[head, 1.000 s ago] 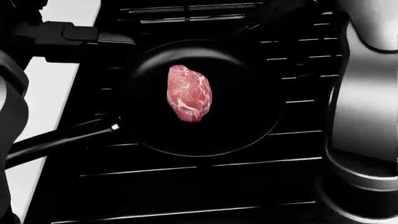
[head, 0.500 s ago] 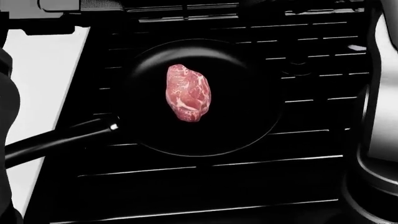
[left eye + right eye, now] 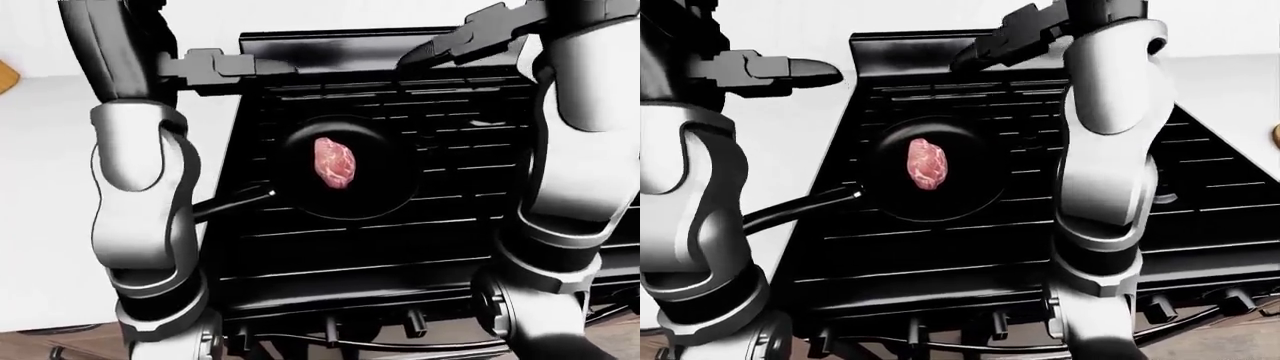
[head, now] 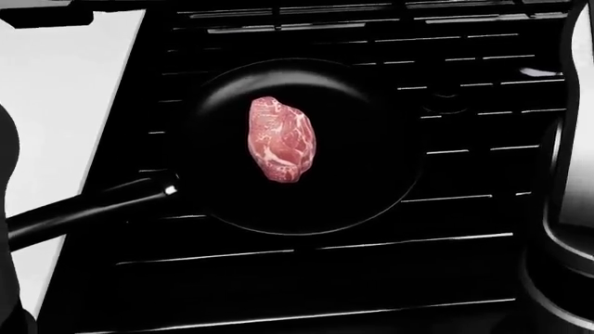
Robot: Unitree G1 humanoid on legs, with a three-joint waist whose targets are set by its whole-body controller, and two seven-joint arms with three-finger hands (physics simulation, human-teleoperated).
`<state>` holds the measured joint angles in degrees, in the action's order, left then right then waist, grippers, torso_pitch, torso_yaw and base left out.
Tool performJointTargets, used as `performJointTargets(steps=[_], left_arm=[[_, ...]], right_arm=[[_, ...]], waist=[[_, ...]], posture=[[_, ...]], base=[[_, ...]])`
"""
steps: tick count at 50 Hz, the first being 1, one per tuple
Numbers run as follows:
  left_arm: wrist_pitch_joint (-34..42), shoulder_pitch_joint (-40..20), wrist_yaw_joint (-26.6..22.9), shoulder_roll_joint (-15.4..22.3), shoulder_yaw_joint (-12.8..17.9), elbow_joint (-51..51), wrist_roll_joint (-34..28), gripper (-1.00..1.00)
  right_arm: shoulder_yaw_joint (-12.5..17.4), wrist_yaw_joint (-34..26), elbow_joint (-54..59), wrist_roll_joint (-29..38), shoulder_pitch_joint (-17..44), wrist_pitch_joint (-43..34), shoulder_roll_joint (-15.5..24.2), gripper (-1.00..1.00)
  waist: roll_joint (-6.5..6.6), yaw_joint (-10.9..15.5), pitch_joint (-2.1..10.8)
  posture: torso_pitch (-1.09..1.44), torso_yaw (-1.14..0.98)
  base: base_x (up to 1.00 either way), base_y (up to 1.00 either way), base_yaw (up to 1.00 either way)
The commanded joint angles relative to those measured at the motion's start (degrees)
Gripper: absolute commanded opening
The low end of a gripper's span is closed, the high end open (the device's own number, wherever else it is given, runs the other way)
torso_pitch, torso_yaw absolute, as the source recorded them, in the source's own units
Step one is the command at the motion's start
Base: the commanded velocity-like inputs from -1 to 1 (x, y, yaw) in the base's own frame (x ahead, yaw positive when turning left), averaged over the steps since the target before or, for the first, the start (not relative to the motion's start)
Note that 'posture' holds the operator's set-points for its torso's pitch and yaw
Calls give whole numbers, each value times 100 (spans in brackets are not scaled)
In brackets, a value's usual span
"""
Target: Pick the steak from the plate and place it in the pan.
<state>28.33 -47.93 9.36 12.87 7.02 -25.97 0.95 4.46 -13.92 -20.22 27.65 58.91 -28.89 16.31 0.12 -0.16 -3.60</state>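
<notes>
**Steak down in the pan, both hands lifted clear**

Both arms have drawn out towards the edges of the head view since a second ago: the left hand (image 3: 225,64) and right hand (image 3: 470,41) now sit at 10 and 1 o'clock above the stove (image 4: 464,264), fingers released and holding nothing. The steak (image 4: 281,139) has not shifted. It lies flat in the middle of the black pan (image 4: 371,188), clear of the rim, and is the pan's only contents; the handle (image 4: 83,209) runs toward 8 o'clock. No plate shows. I judge the meat soft, limp and somewhat slick, best pinched across its narrow middle. The placing looks complete.
</notes>
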Motion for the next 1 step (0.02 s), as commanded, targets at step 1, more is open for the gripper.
performJointTargets(steps=[1], left_arm=[[-175, -182, 48, 62, 46, -142, -21, 100]], right_arm=[[51, 45, -125, 42, 207, 177, 47, 100]], waist=[[2, 0, 159]], posture=[[0, 0]], base=[[0, 0, 0]])
